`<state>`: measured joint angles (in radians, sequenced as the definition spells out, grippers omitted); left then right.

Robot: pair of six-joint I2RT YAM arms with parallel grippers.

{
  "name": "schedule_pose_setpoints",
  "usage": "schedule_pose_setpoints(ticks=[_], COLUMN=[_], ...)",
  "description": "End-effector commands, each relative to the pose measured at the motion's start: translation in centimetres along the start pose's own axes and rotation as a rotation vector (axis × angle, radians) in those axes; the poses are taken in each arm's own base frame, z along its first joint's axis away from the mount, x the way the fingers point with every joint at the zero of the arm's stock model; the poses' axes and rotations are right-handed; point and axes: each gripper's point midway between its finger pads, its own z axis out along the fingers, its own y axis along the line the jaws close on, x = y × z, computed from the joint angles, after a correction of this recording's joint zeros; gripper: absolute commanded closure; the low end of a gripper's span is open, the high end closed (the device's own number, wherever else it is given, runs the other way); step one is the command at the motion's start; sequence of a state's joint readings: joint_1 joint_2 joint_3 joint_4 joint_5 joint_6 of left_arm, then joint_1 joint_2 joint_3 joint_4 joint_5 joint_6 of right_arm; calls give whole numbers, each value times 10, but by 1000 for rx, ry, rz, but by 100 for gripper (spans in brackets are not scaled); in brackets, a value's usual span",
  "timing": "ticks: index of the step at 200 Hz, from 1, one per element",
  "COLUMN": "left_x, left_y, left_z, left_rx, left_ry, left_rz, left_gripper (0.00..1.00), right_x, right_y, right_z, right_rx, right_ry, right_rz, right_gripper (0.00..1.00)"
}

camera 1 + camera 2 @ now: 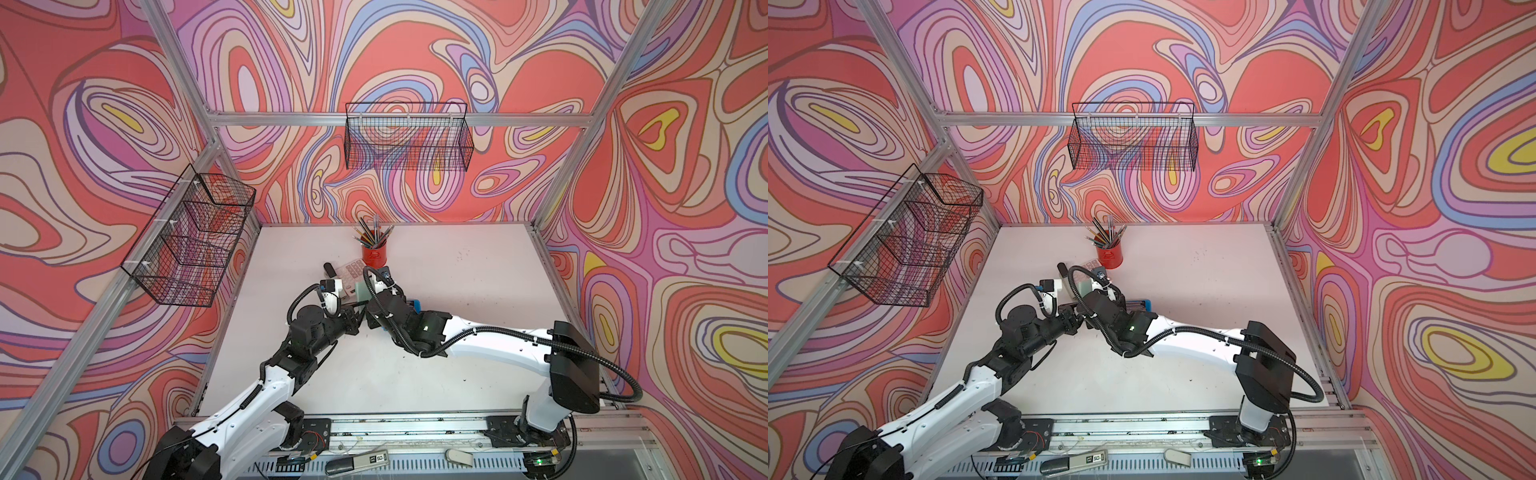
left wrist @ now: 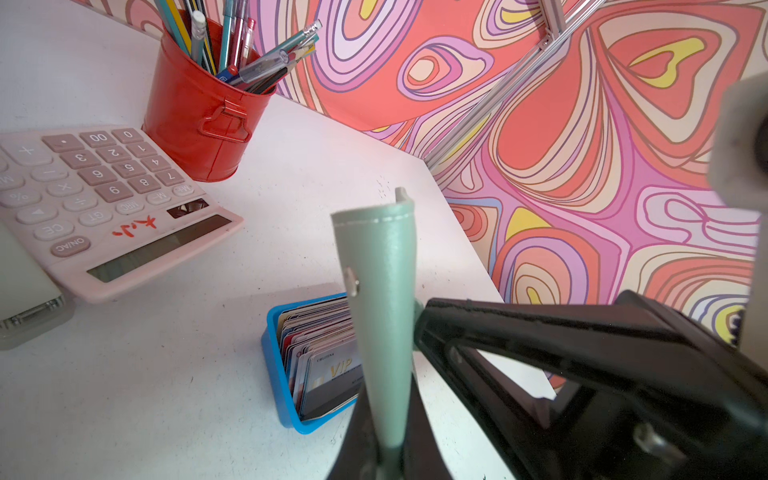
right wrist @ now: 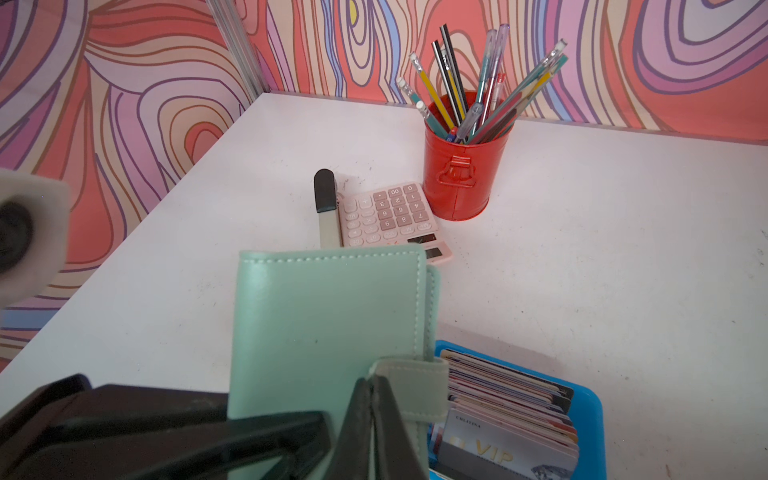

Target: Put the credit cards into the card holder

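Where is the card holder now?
In the right wrist view the card holder is held upright near the middle of the table, clamped by the left pincer and the right pincer, beside the blue tray and in front of the calculator.

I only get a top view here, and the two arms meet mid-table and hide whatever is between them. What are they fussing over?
Observer: A pale green card holder. The left jaws clamp it on edge with its covers together.
Operator: So what is the other arm doing there?
Observer: The right jaws are shut on the holder's snap tab, the strap that wraps round its edge.
Operator: And where are the cards?
Observer: The cards stand packed upright in a blue tray on the table beside the holder. The front one reads VIP.
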<state>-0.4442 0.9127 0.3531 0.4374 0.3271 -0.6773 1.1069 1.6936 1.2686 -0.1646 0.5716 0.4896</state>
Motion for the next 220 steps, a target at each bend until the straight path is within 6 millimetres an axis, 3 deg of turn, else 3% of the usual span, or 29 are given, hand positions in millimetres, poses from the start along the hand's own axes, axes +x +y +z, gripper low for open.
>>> schedule_pose_setpoints(ticks=[1, 40, 70, 104, 144, 220], left_x=[-24, -25, -25, -25, -24, -24], left_y=[-18, -12, -12, -13, -11, -37], left_z=[-4, -3, -4, -3, -2, -1], left_rx=[58, 23, 19, 22, 19, 158], left_ry=[-89, -94, -92, -87, -82, -56], left_rz=[26, 17, 20, 17, 0, -37], left_gripper=[100, 100, 100, 100, 100, 100], right_x=[22, 25, 27, 26, 21, 21], right_y=[-43, -61, -64, -68, -87, -108], right_z=[11, 17, 20, 17, 12, 12], right_rx=[153, 185, 180, 184, 223, 151], right_ry=[51, 57, 71, 55, 32, 29], right_rz=[-29, -4, 3, 17, 66, 182], right_gripper=[100, 100, 100, 100, 100, 100])
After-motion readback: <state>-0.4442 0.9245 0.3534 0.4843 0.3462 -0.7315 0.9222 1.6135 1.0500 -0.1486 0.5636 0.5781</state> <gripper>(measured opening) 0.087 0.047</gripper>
